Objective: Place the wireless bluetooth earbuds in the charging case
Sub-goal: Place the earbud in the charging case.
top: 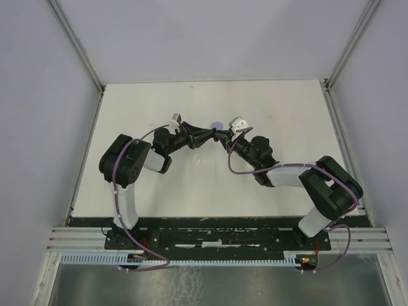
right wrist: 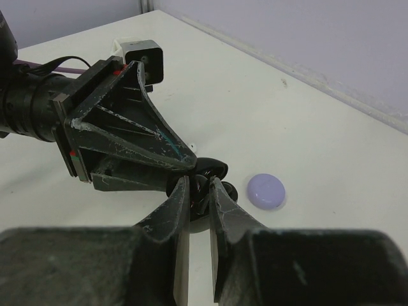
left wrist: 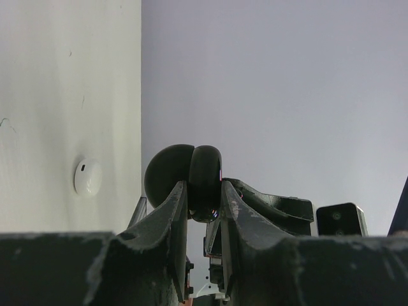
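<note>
My left gripper (top: 205, 135) is shut on the black round charging case (left wrist: 205, 178) and holds it above the table, its lid swung open to one side. My right gripper (top: 221, 138) meets it tip to tip. In the right wrist view my right gripper (right wrist: 198, 196) is shut on a small black earbud (right wrist: 200, 191), pressed against the open case (right wrist: 215, 169). The left gripper's fingers (right wrist: 146, 150) reach in from the left. How the earbud sits in the case is hidden by the fingers.
A round lilac disc (right wrist: 266, 191) lies on the table just behind the gripper tips; it also shows in the top view (top: 217, 125). A small white rounded piece (left wrist: 87, 176) lies on the white table (top: 268, 108). Grey walls surround the table.
</note>
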Robot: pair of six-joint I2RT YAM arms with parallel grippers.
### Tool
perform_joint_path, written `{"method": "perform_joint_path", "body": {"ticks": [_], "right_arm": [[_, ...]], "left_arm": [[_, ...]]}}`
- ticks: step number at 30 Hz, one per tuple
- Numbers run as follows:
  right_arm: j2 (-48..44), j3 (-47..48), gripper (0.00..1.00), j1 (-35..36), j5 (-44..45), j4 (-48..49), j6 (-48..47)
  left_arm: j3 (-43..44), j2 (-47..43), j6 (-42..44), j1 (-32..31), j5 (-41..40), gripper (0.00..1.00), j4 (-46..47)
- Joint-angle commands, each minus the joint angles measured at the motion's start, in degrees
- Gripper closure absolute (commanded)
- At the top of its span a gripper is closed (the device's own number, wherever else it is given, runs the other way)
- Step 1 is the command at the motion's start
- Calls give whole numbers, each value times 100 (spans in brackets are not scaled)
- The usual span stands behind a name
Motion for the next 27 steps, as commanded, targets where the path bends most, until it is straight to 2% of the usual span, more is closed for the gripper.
{"method": "perform_joint_path", "body": {"ticks": [1,27], "right_arm": [[32,26,99,35,-97,391,-84],[5,-4,99,67,84,177,-306]], "left_arm": [[162,24,-224,-30,41,97,418],[206,68,-495,-30,70,97,612]]}}
